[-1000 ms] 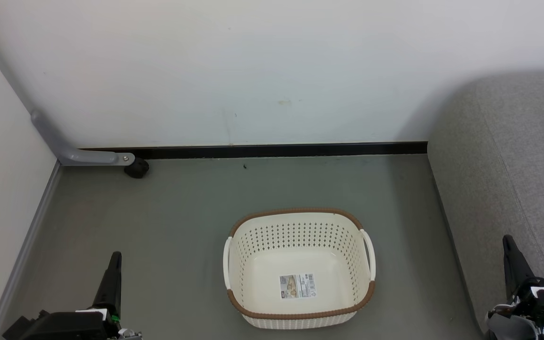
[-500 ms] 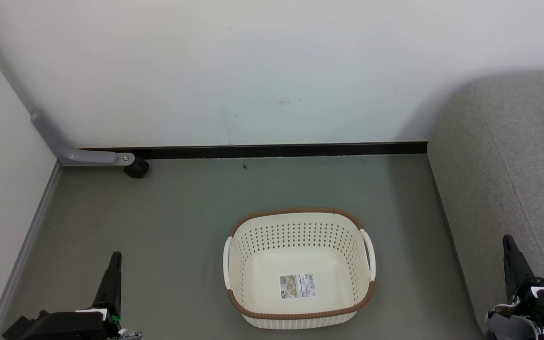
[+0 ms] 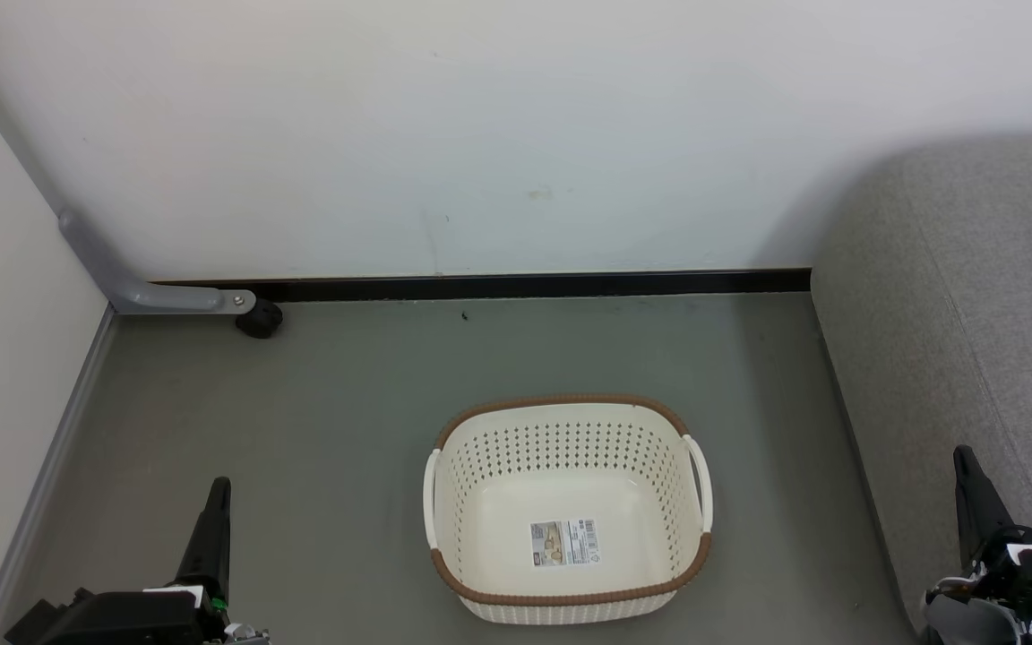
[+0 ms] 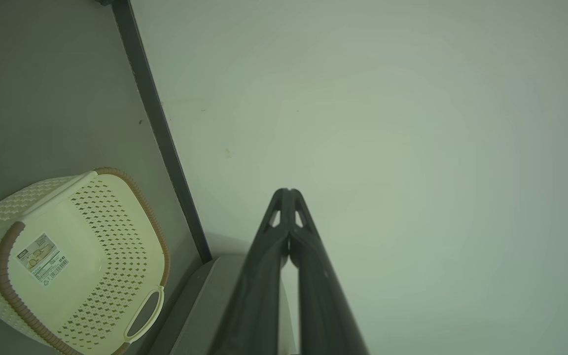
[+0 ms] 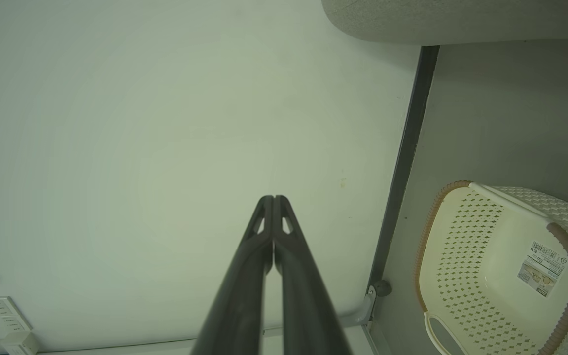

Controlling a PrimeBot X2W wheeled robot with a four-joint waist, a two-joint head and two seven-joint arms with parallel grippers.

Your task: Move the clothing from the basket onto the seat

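- The basket (image 3: 570, 400) has just its paper label (image 3: 564, 543) inside; where the clothing lies, I cannot tell.
- Left gripper (image 3: 219, 491) left of it, right gripper (image 3: 964, 459) right of it: both pinched tight, holding nothing.
- Looks done; next, check the seat (image 3: 946, 313), right of the basket.

On my feed the basket (image 3: 561, 443) reads as smooth, matt perforated plastic with a woven-look brown rim (image 3: 561, 399) and a glossy-ish paper label (image 3: 564, 543). The seat (image 3: 955, 296) is rough grey cloth, the floor (image 3: 328, 421) matt.
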